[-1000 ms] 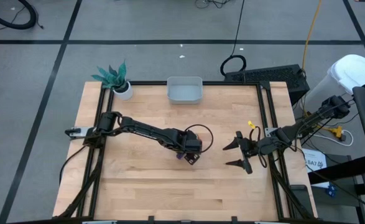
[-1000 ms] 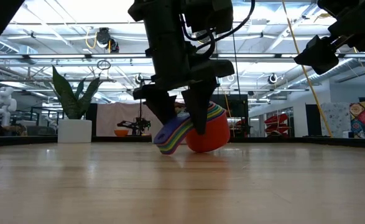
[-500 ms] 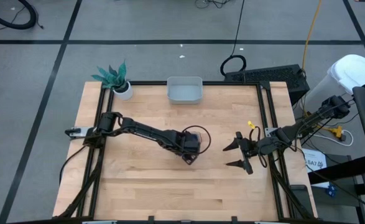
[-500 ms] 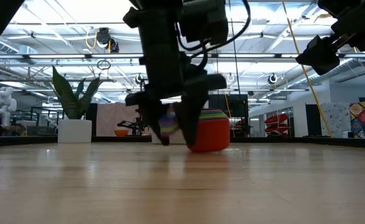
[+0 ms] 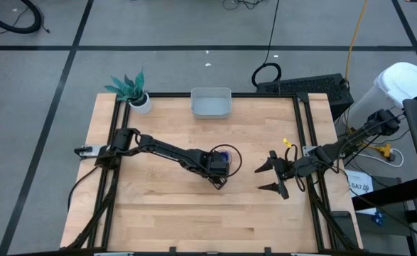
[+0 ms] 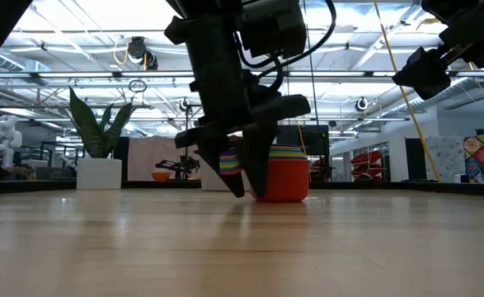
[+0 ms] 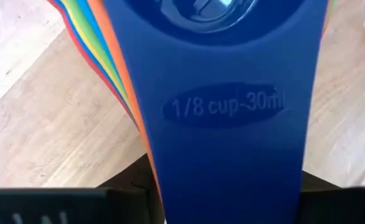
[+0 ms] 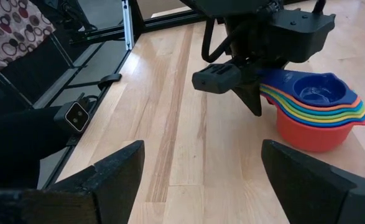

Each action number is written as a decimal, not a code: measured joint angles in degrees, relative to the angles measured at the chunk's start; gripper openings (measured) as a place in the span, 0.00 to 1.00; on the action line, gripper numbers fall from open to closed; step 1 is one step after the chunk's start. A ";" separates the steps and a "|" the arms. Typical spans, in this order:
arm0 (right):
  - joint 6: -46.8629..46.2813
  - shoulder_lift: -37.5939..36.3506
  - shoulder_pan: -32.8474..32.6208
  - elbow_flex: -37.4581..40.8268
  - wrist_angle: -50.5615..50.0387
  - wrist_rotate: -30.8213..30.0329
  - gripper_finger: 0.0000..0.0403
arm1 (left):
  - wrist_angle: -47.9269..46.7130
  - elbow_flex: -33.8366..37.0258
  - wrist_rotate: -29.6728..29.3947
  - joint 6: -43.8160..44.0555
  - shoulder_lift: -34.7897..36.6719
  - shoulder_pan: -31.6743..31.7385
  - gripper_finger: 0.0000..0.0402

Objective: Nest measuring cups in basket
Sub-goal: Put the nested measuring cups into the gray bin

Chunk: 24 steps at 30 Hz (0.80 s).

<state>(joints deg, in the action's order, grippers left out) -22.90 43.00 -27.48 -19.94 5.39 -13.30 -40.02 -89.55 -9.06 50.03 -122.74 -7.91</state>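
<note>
Rainbow measuring cups (image 8: 319, 112) nested on table; left pincer (image 6: 243, 177) seemingly clamping handles.

So on the tabletop (image 5: 158, 206), the measuring cups (image 8: 316, 115) sit nested in one stack just right of centre, resting on the wood — not in the basket (image 5: 211, 103), which is at the far edge around 12 o'clock, well apart from them. The plant pot (image 5: 141, 102) is at roughly 11 o'clock, left of the basket. The left gripper (image 5: 221, 169) is right at the stack, on its handle side. The right gripper (image 5: 271, 176) hangs near 3 o'clock — apart from the stack.
</note>
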 joint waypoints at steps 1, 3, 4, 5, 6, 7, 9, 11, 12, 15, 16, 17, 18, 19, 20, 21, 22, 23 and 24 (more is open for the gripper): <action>0.00 0.00 -0.01 0.00 0.01 0.00 0.78 | -0.01 0.02 0.02 -0.01 0.00 0.02 0.40; 0.00 0.00 0.01 0.00 0.00 0.00 0.78 | -0.21 0.01 0.02 -0.03 0.00 0.15 0.41; 0.00 0.00 -0.01 0.00 0.02 0.00 0.78 | -0.36 0.01 0.03 -0.03 0.00 0.18 0.42; 0.00 0.00 0.01 0.00 0.02 0.00 0.78 | -0.41 0.00 0.02 -0.03 0.00 0.18 0.43; 0.00 0.00 0.01 0.00 0.00 0.00 0.78 | -0.40 0.01 0.02 -0.03 0.00 0.18 0.44; 0.00 0.00 0.00 0.00 0.00 0.00 0.78 | -0.40 0.02 0.02 -0.03 -0.02 0.18 0.45; 0.00 0.00 0.01 0.00 0.01 0.00 0.78 | -0.40 0.00 0.04 -0.05 0.00 0.18 0.48; 0.00 0.00 0.00 0.00 0.01 0.00 0.78 | -0.44 0.01 0.04 -0.21 0.00 0.18 0.50; 0.00 0.00 -0.01 0.00 0.00 0.02 0.78 | -0.45 0.02 0.05 -0.46 -0.01 0.18 0.52; 0.00 0.00 0.01 0.00 0.00 0.02 0.78 | -0.69 0.00 0.75 -0.88 -0.01 0.18 0.56; 0.00 0.00 0.00 0.00 0.01 0.04 0.78 | -0.79 0.00 1.08 -0.88 -0.01 0.18 0.57; 0.00 0.00 0.01 0.00 0.00 0.04 0.78 | -0.87 0.00 1.33 -0.88 0.00 0.18 0.59; 0.00 0.00 0.00 0.00 0.00 0.04 0.78 | -0.93 0.00 1.41 -0.88 0.00 0.16 0.60; 0.00 0.00 0.00 0.00 0.01 0.04 0.78 | -0.95 0.00 1.48 -0.88 0.00 0.16 0.62; 0.00 0.00 0.00 0.00 0.01 0.04 0.78 | -0.95 0.00 1.48 -0.88 0.00 0.18 0.63; 0.00 0.00 0.00 0.00 0.01 0.05 0.78 | -0.95 0.00 1.48 -0.88 0.00 0.18 0.65; 0.00 0.00 0.01 0.00 0.00 0.06 0.78 | -0.95 0.00 1.48 -0.87 0.00 0.19 0.66; 0.00 0.00 0.01 0.00 0.01 0.07 0.78 | -0.95 0.00 1.48 -0.86 0.00 0.24 0.67; 0.00 0.00 0.01 0.00 0.01 0.07 0.78 | -0.95 0.00 1.48 -0.86 0.00 0.27 0.68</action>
<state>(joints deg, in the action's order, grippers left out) -22.90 43.00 -27.47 -19.94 5.39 -13.23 -40.97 -89.56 -7.57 49.17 -122.74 -7.64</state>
